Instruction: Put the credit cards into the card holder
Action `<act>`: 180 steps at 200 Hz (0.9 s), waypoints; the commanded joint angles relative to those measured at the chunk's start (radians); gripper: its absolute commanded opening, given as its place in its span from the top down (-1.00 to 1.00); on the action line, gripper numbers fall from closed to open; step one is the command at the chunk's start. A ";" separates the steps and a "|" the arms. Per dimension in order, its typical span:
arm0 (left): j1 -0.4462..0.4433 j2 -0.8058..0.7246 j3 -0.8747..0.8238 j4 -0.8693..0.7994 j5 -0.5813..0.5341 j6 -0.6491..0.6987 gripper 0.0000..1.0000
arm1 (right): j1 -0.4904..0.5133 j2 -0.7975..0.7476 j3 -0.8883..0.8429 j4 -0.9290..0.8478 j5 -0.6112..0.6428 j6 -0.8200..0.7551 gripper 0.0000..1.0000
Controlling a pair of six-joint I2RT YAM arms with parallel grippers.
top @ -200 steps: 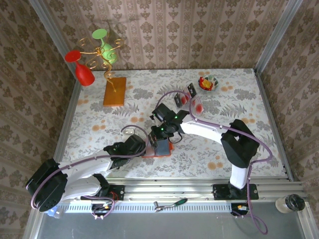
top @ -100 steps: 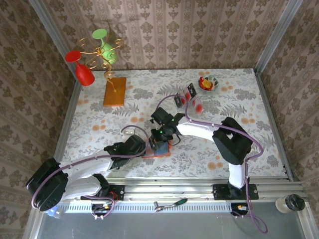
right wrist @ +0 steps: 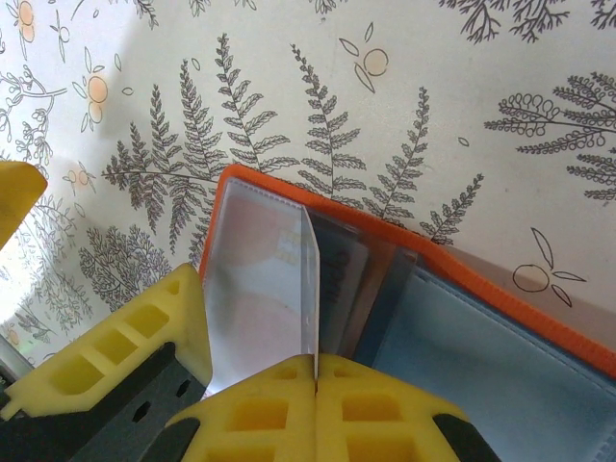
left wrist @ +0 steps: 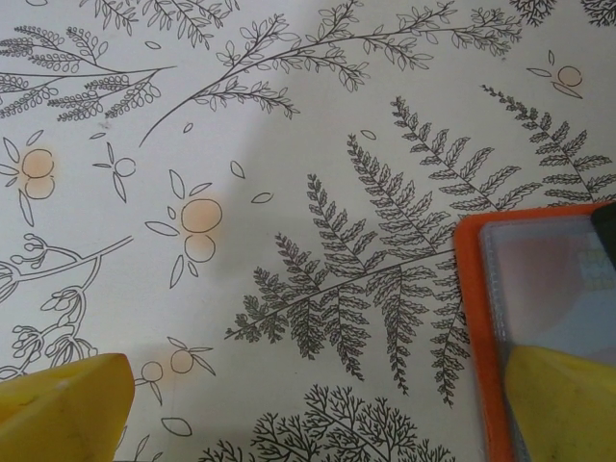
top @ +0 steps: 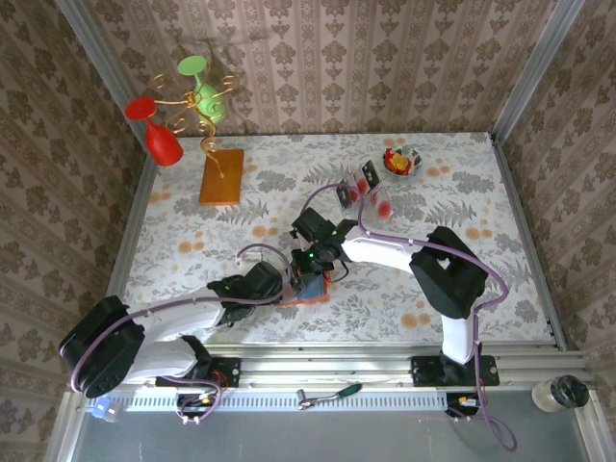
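Right wrist, right hand (right wrist: 316, 371) pinching clear sleeve (right wrist: 255, 279) of open card holder (right wrist: 462, 366)

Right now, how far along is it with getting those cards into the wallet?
Done: the card holder lies open, and a dark card seems already tucked inside. In hand: the right gripper pinches a clear sleeve; the open left gripper rests on the holder's edge. Left: several credit cards wait farther back.

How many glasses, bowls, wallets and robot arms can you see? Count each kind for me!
Glasses: 2 (red glass, green glass)
Bowl: 1
Wallet: 1
Robot arms: 2 (left arm, right arm)
Total: 6
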 commanded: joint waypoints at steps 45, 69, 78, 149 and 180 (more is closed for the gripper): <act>-0.007 0.038 -0.015 0.011 -0.004 -0.022 -1.00 | 0.006 0.016 -0.029 0.003 -0.016 0.014 1.00; -0.010 0.048 -0.020 0.013 -0.004 -0.027 -1.00 | 0.007 0.012 -0.028 0.005 -0.021 0.016 1.00; -0.012 0.052 -0.021 0.013 -0.004 -0.030 -1.00 | 0.006 0.008 -0.025 0.003 -0.022 0.015 1.00; -0.032 0.045 -0.031 -0.005 -0.026 -0.059 -1.00 | -0.023 -0.095 -0.064 0.027 0.026 0.044 1.00; -0.045 0.036 -0.041 -0.012 -0.037 -0.081 -1.00 | -0.029 -0.128 -0.135 0.104 0.039 0.096 1.00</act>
